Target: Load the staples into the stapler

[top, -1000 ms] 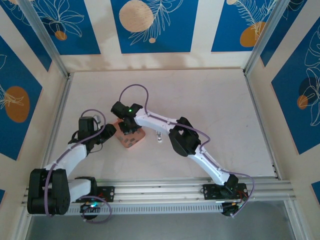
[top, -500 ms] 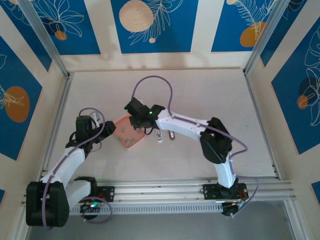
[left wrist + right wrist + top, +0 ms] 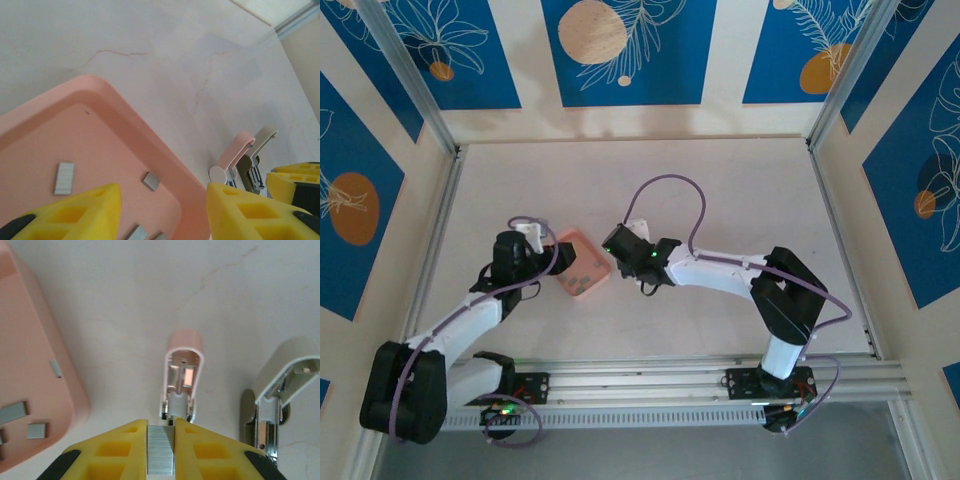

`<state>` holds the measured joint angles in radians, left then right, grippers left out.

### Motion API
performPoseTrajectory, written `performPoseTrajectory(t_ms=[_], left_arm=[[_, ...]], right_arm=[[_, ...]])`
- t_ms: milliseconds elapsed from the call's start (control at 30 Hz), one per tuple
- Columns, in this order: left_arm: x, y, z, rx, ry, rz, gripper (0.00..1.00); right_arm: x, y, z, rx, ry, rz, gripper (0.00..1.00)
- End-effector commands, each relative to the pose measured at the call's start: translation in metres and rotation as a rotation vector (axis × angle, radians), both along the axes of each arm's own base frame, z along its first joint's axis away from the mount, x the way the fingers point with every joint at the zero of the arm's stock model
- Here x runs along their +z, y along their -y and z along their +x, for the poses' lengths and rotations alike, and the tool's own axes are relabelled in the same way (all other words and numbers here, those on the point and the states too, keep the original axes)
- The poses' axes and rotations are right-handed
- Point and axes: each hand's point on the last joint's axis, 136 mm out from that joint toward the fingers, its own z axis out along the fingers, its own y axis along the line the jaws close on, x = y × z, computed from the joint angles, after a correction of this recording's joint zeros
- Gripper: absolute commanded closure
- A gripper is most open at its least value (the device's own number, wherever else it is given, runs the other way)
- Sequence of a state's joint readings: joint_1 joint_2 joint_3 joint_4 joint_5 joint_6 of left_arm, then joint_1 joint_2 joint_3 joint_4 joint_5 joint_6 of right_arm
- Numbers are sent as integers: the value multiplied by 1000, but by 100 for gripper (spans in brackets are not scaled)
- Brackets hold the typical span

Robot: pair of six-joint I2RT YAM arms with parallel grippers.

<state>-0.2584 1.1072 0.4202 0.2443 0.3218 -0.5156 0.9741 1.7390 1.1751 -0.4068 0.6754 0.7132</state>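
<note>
1. Pale, faintly veined table top (image 3: 720,200) carries everything, with the two arms reaching in from its near edge.
2. The right arm (image 3: 720,272) bends inward toward the middle of the table, and the left arm (image 3: 470,315) reaches up to the near-left side of the tray.
3. The shallow pink tray (image 3: 582,268) lies flat on the table between the two wrists.
4. The left gripper (image 3: 164,200) hovers over the tray's corner. Its yellow fingers (image 3: 75,215) stand apart with nothing between them.
5. The right gripper (image 3: 160,440) has its yellow fingers (image 3: 120,450) pressed together on a strip of staples (image 3: 160,452).
6. The pink stapler (image 3: 184,372) lies on the table right of the tray, hinged open so the metal channel shows.
7. A pale stapler (image 3: 287,375) lies just beside it on the right, also open.
8. The clamped strip sits just at the near end of the pink stapler's channel, in line with it. Whether it touches cannot be told.
9. Several loose staples (image 3: 12,412) lie scattered on the tray floor, apart from each other.
</note>
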Motion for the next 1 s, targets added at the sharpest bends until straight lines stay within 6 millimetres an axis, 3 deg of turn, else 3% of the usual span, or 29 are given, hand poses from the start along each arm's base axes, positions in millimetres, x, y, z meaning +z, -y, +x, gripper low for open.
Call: performPoseTrajectory(t_ms=[0,467,967], left_arm=[[6,5,7,-22,103,36,52],[6,-3,6,18,145,70,51],[8,-8,7,36,164,99,48]], right_arm=[[5,13,2,-86,21,15,81],[-32,11,-1,-79,-51,2,81],[-46,5,-4,-75,-91,11,81]])
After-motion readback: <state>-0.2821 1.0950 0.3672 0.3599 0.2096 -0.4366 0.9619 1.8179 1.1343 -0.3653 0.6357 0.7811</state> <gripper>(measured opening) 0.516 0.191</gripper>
